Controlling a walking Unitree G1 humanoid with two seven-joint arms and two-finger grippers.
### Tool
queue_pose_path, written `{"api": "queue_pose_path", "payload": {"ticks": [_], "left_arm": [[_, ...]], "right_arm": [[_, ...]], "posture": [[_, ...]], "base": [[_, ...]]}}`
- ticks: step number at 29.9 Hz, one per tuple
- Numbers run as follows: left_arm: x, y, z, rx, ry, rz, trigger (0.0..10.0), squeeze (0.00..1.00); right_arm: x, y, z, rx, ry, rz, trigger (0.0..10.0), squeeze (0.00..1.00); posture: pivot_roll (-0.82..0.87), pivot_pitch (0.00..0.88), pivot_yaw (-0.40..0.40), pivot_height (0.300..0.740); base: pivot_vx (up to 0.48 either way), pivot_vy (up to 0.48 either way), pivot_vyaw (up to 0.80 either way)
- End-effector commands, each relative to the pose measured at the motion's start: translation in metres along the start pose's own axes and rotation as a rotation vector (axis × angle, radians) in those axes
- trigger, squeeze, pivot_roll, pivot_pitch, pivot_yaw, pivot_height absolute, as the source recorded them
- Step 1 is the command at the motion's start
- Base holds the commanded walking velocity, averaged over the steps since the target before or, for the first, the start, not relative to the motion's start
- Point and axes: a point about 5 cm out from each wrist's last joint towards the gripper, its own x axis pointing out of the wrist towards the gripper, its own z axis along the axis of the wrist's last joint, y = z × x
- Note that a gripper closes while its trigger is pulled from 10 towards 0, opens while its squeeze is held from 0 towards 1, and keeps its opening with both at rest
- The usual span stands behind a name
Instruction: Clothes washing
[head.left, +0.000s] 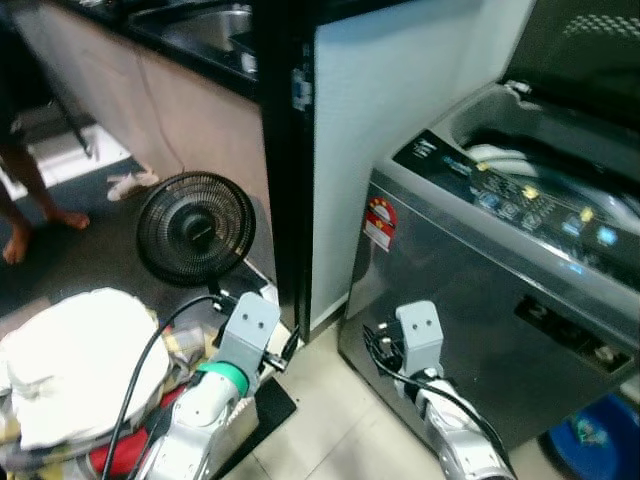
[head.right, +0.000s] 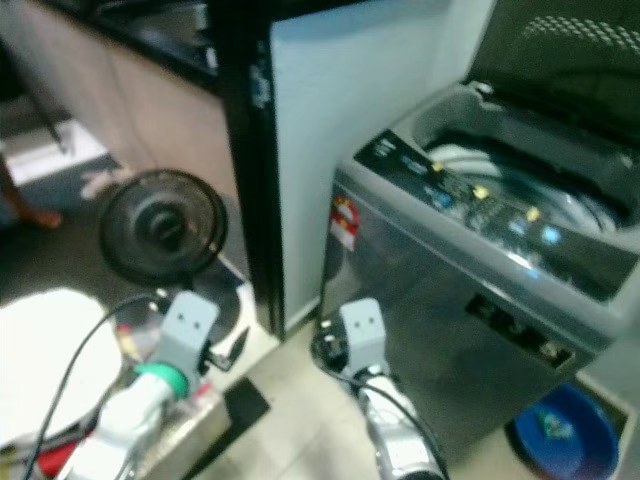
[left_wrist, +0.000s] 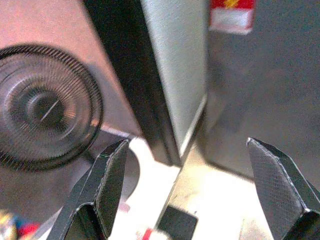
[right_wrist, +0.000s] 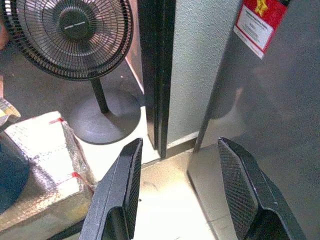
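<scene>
So the top-load washing machine (head.left: 500, 270) sits at the right with its lid up, control panel (head.left: 520, 195) lit along the front edge, and a red and white sticker (head.left: 380, 222) on its grey front. The laundry, a pile of white cloth (head.left: 75, 360), is down at the left, well apart from the machine. Left claw (left_wrist: 187, 192) is held well above the floor with fingers wide apart, holding nothing. Right claw (right_wrist: 182, 190) is the same, fingers spread and empty, just beside the washer's front. A black pedestal fan (head.left: 195, 228) stands between the laundry and a dark post, below a kitchen counter (head.left: 180, 45). A person's bare feet (head.left: 40, 225) are at far left
</scene>
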Motion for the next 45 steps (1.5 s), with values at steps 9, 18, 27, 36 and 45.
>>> {"api": "queue_pose_path", "payload": {"ticks": [9, 18, 27, 36, 45], "left_arm": [[-0.004, 0.0, -0.014, 0.002, 0.042, 0.009, 10.0, 0.0], [-0.005, 0.0, -0.017, 0.003, 0.055, 0.02, 10.0, 0.0], [-0.006, 0.001, -0.02, 0.007, 0.063, 0.031, 10.0, 0.0], [-0.005, 0.002, -0.021, 0.005, 0.063, 0.037, 10.0, 0.0], [-0.005, 0.002, -0.021, 0.005, 0.064, 0.042, 10.0, 0.0]], "right_arm": [[-0.005, 0.001, -0.013, 0.005, 0.043, 0.003, 10.0, 0.0], [-0.005, 0.003, -0.014, 0.006, 0.047, 0.01, 10.0, 0.0], [-0.004, 0.004, -0.015, 0.007, 0.042, 0.016, 10.0, 0.0], [-0.003, 0.004, -0.014, 0.01, 0.037, 0.019, 10.0, 0.0], [-0.002, 0.005, -0.014, 0.013, 0.033, 0.021, 10.0, 0.0]], "posture": [[0.05, 0.056, -0.007, 0.74], [0.06, 0.058, -0.008, 0.74], [0.06, 0.065, -0.008, 0.74], [0.06, 0.071, -0.009, 0.74], [0.06, 0.074, -0.009, 0.74]], "base": [[0.0, 0.0, 0.78], [0.0, 0.0, 0.78], [0.0, 0.0, 0.78], [0.0, 0.0, 0.77], [0.0, 0.0, 0.77]]}}
